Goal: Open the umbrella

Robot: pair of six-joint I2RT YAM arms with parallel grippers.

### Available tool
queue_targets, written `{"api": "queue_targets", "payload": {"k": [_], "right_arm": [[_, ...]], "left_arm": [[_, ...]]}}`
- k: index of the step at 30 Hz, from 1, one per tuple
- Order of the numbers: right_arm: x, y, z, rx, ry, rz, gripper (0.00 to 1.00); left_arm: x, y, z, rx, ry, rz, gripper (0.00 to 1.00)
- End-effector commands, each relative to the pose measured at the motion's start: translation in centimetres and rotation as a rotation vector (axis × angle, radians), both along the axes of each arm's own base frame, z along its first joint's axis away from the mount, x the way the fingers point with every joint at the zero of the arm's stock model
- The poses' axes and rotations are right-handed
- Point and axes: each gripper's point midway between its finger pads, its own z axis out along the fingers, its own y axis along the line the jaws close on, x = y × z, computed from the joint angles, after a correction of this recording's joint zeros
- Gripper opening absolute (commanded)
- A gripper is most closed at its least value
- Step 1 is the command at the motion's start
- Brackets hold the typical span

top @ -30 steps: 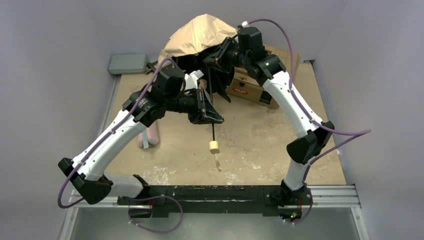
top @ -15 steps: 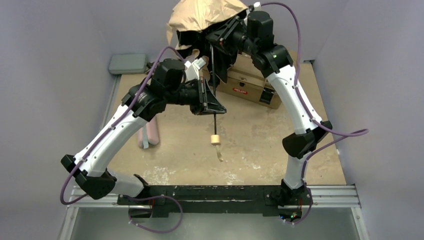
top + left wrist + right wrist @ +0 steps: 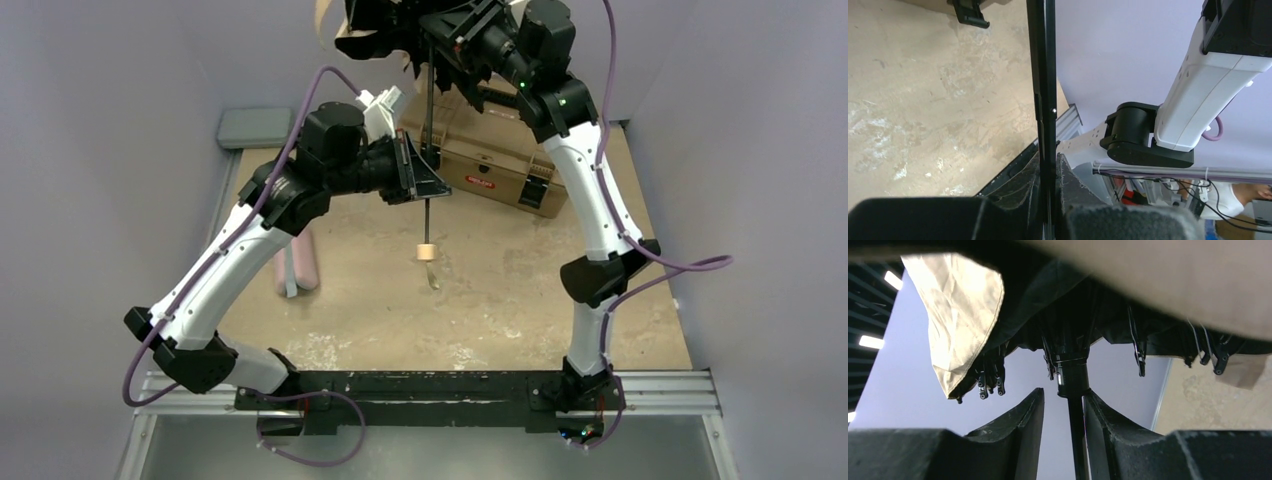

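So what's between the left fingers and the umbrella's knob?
Only bare black shaft, from the left fingers down to the knob; top view shows it.

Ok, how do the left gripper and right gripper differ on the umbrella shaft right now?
Grip: the left gripper is shut tight on the black shaft of the umbrella; the right gripper has its jaws apart, with a gap beside the shaft. Height: the left gripper holds lower, nearer the cream knob; the right gripper sits just under the ribs. Shared: both straddle the same shaft.
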Motion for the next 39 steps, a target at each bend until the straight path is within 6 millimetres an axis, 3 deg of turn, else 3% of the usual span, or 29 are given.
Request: {"api": "queue_targets", "payload": {"k": [1, 10, 14, 17, 20, 23, 27, 29, 31, 36, 39], "right_arm": [[4.9, -14.7, 12.6, 0.323, -0.441, -0.526, 0.35], [4.1, -18.5, 15.3, 0.421, -0.550, -0.642, 0.35], [3.6, -18.6, 15.7, 0.413, -0.562, -0.637, 0.35], [3.4, -18.2, 15.2, 0.387, -0.534, -0.616, 0.35], [3.8, -16.5, 12.6, 0.310, -0.419, -0.538, 0.36], [3.8, -13.8, 7.1, 0.172, -0.221, -0.414, 0.42], [2.2, -11.4, -0.3, -0.023, 0.000, -0.268, 0.64], [1.1, -10.9, -3.1, -0.122, 0.095, -0.215, 0.74], [-0.2, -10.0, -6.0, -0.194, 0.195, -0.135, 0.78], [-3.6, -9.1, -9.0, -0.217, 0.301, -0.026, 0.79], [-5.4, -9.2, -9.3, -0.211, 0.329, -0.021, 0.79]], "left_arm": [[-11.5, 1.7, -2.8, 0.115, 0.241, -0.368, 0.00], [-13.3, 2.4, -5.5, 0.225, 0.271, -0.437, 0.00], [-13.9, 2.6, -6.4, 0.242, 0.289, -0.442, 0.00], [-13.6, 2.3, -5.3, 0.205, 0.265, -0.417, 0.00], [-12.6, 1.6, -2.8, 0.152, 0.238, -0.367, 0.00], [-11.5, 0.1, 0.9, 0.023, 0.199, -0.348, 0.00], [-10.2, -1.9, 5.5, -0.206, 0.183, -0.348, 0.00], [-9.5, -2.7, 6.7, -0.304, 0.224, -0.342, 0.00], [-9.1, -3.1, 8.0, -0.375, 0.234, -0.343, 0.00], [-8.3, -3.8, 10.6, -0.485, 0.239, -0.333, 0.00], [-7.8, -4.0, 11.8, -0.516, 0.231, -0.320, 0.00]]}}
